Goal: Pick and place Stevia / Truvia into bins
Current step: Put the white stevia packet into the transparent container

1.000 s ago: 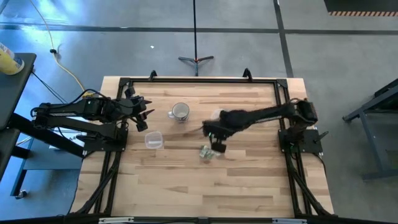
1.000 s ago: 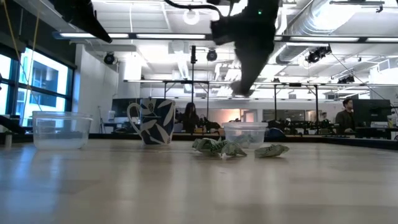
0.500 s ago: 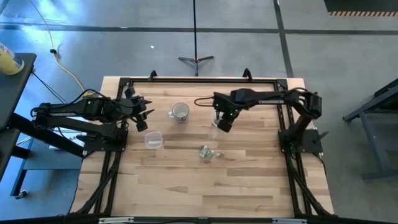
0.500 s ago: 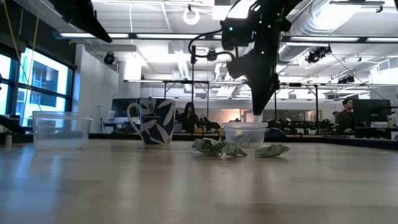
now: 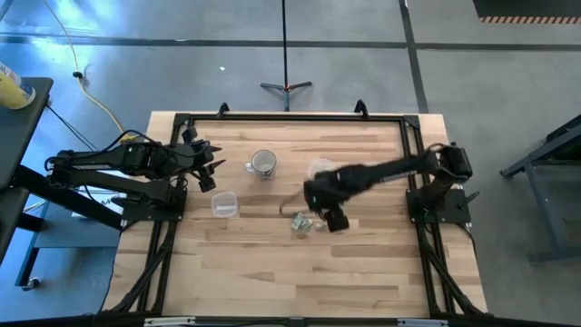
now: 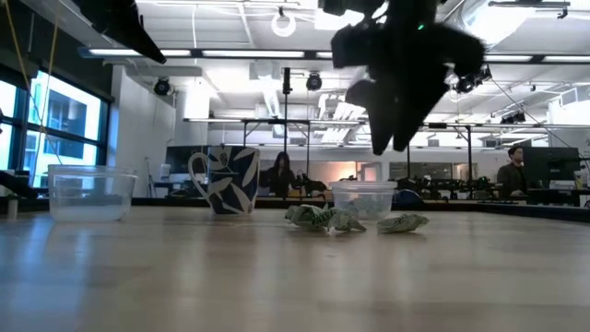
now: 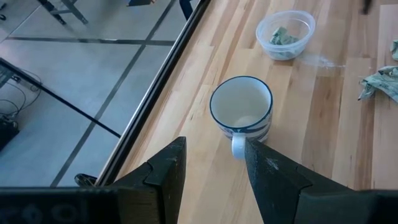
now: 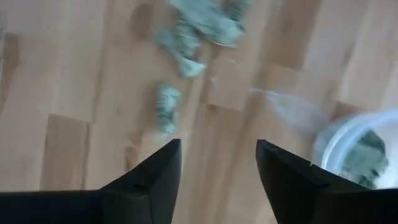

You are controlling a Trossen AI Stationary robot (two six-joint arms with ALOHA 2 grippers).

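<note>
Several crumpled pale green and white packets [image 5: 302, 222] lie on the table near its middle; they also show in the low view [image 6: 323, 219] and the right wrist view [image 8: 198, 25]. The round clear cup [image 5: 320, 169] stands beyond them with a few packets inside [image 7: 285, 36]. My right gripper [image 8: 217, 168] is open and empty in the air above the table, just right of the packets [image 5: 333, 218]. My left gripper [image 7: 211, 168] is open and empty at the far left [image 5: 211, 169], short of the mug.
A white mug with blue leaves [image 5: 263, 163] stands left of the cup. A squarish clear tub [image 5: 224, 204] stands nearer on the left. The black frame rail [image 5: 290, 116] runs along the far edge. Bare wood [image 5: 300, 272] lies toward the near edge.
My right gripper has gone from above the packets toward the far edge, down to the round cup, then back toward the near edge and up above the packets. The loose packets, the cup, the mug and the tub have stayed in place.
</note>
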